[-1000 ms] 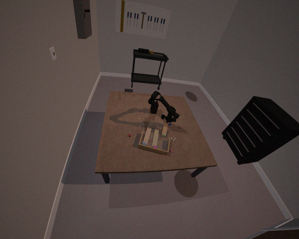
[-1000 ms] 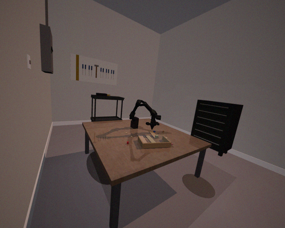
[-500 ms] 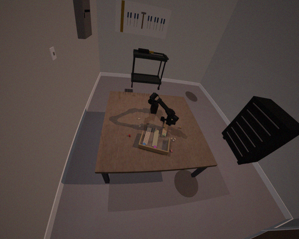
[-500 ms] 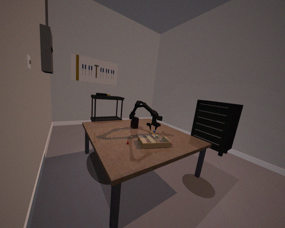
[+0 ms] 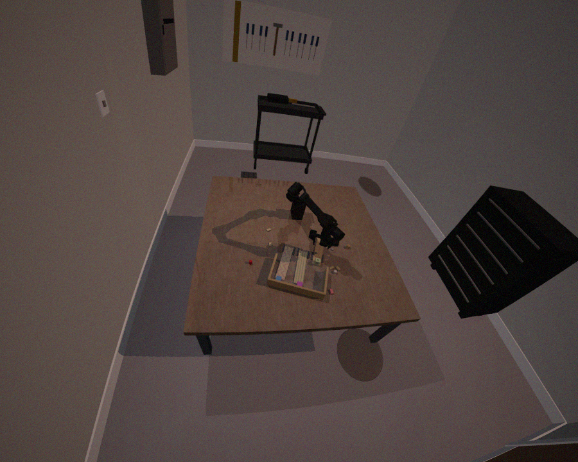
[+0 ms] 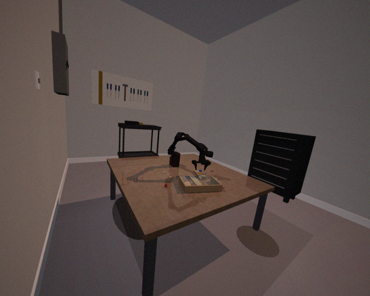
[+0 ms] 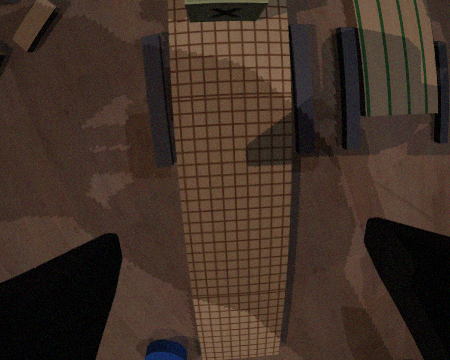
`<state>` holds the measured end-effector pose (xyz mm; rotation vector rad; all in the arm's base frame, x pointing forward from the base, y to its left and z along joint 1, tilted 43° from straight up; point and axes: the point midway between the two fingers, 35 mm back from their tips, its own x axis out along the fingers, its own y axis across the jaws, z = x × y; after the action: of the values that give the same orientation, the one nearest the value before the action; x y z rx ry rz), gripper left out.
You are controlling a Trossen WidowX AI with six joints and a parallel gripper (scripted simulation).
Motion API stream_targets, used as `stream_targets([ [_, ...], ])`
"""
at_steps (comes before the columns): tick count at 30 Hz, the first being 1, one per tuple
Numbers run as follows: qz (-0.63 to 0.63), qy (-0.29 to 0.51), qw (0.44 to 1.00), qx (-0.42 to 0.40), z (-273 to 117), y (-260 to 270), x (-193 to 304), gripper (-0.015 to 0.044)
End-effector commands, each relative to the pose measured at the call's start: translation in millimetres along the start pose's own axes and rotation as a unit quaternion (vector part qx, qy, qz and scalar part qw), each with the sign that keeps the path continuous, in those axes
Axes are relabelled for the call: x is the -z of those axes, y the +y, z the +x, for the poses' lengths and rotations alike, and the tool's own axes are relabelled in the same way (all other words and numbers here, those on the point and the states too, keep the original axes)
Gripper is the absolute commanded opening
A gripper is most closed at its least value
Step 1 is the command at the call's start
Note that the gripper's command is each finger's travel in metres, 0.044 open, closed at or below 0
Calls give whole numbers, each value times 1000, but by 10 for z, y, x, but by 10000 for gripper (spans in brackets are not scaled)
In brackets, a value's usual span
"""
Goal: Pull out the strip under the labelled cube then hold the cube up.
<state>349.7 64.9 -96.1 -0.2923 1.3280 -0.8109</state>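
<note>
Closest to the exterior camera, you have the brown table [image 5: 231, 308] [image 6: 151, 213], with a small red piece [image 5: 250, 262] [image 6: 165, 185] beside the wooden tray [image 5: 295, 288] [image 6: 202, 188]. Inside the tray, a zigzag-patterned strip [image 5: 285, 262] lies next to a green-lined strip [image 5: 301, 265] [image 7: 400, 65]. Your labelled cube [image 5: 316, 260] [image 6: 203, 176] [image 7: 226, 11], an X on its visible side, sits on the grid-patterned strip [image 5: 318, 249] [image 6: 197, 173] [image 7: 235, 200], which runs between two dark blue rails [image 7: 159, 100] and sticks out on the arm's side. Just beside its outer end you can see a blue disc [image 6: 200, 170] [image 7: 166, 350]. Your gripper [image 5: 322, 239] [image 6: 200, 169] [image 7: 248, 241] is spread wide with nothing between its fingers, one to each side of the strip in the wrist view. The black arm [image 5: 311, 205] [image 6: 193, 142] reaches over from behind. Farther back you'll find a black cart [image 5: 291, 112] [image 6: 139, 126], then the tool panel [image 5: 289, 62] [image 6: 140, 106] on the wall.
</note>
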Motion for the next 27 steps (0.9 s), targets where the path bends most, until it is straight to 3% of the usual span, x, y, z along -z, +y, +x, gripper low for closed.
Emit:
stream_targets([
  [1,-2,-2,1000,2,-15,10,-150,440],
  [23,-1,-3,1000,3,-126,34,-975,440],
  [27,-1,-3,1000,3,-88,35,-978,335],
])
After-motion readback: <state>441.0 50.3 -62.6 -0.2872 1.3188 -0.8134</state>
